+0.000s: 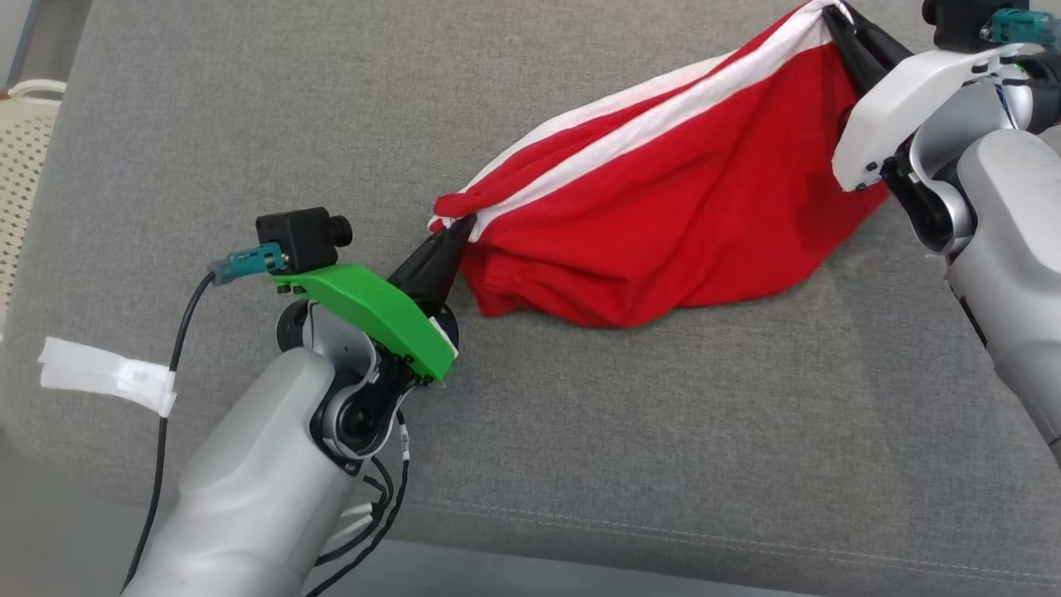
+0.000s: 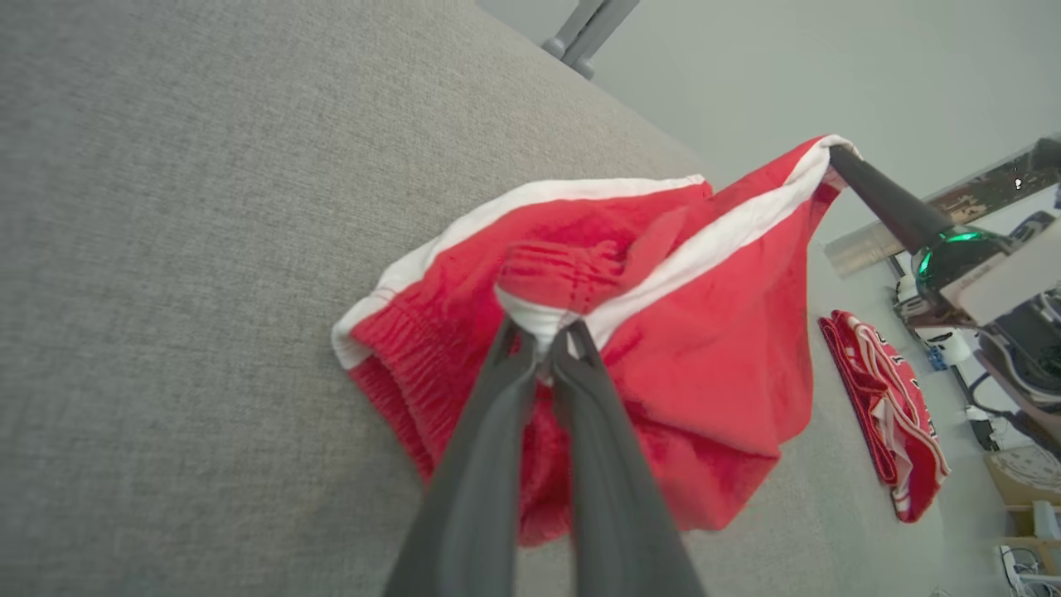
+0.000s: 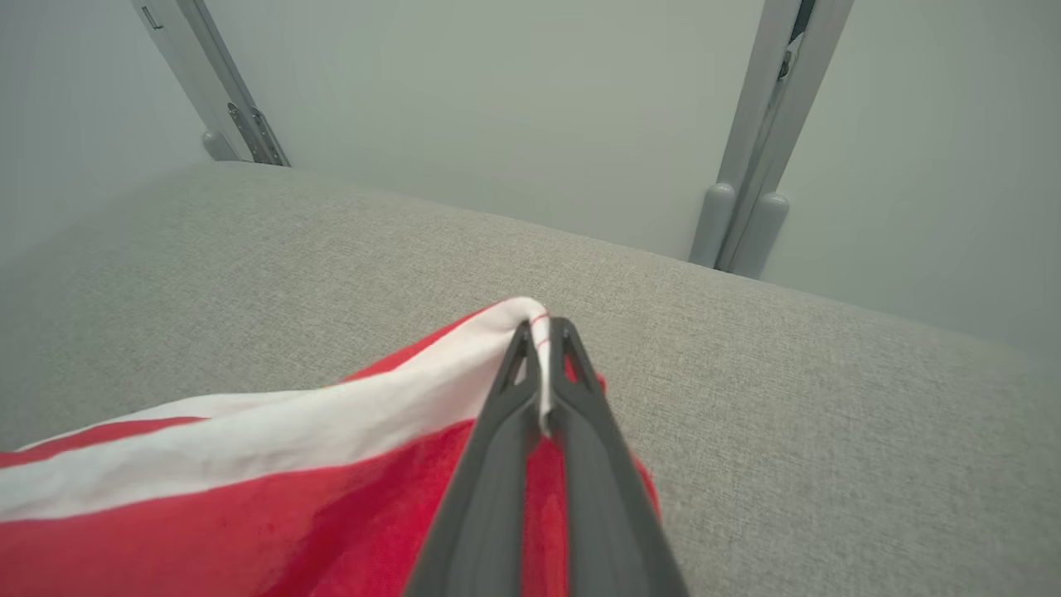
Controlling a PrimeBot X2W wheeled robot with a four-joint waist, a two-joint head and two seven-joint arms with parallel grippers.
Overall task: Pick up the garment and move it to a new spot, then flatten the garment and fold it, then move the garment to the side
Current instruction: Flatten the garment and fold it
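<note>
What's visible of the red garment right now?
The red garment looks like soft knit shorts with white stripes and an elasticated waistband. It hangs stretched between the left hand and right hand, each shut on a white-striped end, its sagging lower edge resting on the grey cushion.

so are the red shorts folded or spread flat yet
Neither: red shorts hang bunched between two lifted ends, bottom sagging onto the grey cushion.

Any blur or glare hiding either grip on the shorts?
Head view: sharp, even light, faint shadow under the shorts. Left wrist view: wide-angle bending, left gripper soft but grip readable. Right wrist view: right gripper crisp at the tips, no glare.
</note>
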